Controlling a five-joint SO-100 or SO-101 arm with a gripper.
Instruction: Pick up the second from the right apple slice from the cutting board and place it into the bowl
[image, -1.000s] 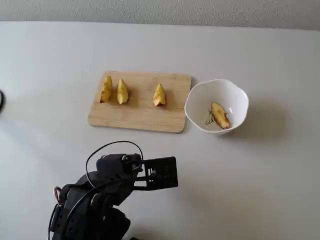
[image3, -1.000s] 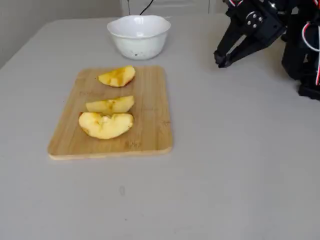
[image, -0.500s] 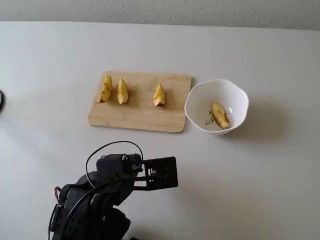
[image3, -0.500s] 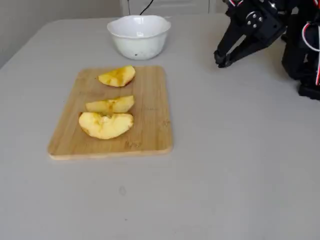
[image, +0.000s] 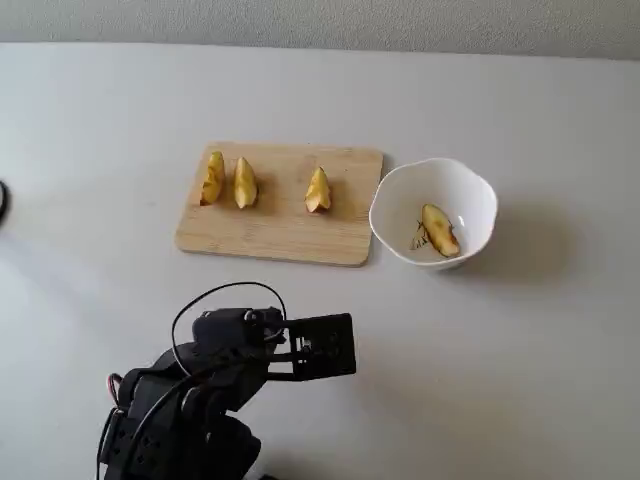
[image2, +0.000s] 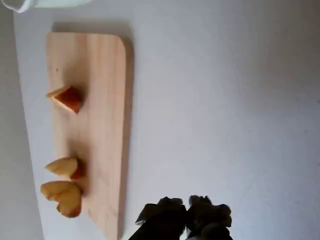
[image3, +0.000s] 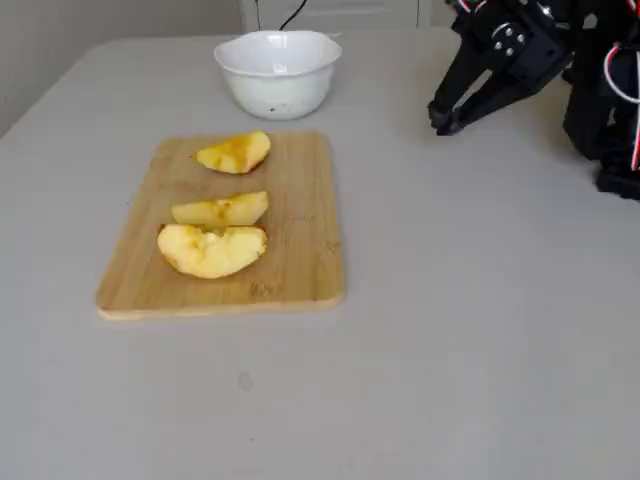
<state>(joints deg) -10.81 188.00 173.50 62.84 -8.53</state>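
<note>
Plain light-grey tabletop, pale wall at the back edge; landmark is the cutting board (image: 280, 203), light wood, lying flat. Three slices sit on it: in a fixed view, two close together at the board's left end, one (image: 213, 178) with the pale one (image: 245, 183) just beside it, and a shorter triangular slice (image: 318, 190) apart from them toward the board's right end. In the other fixed view the pair (image3: 211, 249) (image3: 221, 210) looks touching or nearly so, third slice (image3: 234, 153) nearer the board's far edge. Bowl (image: 402, 196) stands just off the board's right short edge, white, wavy rim, not touching the board as far as I can tell. The apple slice (image: 438, 230), elongated with a dark skin edge, is off the board and lies inside the bowl on its bottom, next to a small dark motif. Gripper (image3: 443, 121) is well clear of the board, on the side away from the slices, hanging above bare table with nothing in it; fingertips look pressed together in this fixed view. Wrist view shows the black fingertips (image2: 165, 214) at the bottom edge, side by side, board (image2: 102, 90) off to their left. Arm base (image: 185, 415) sits well off the board's near long edge
</note>
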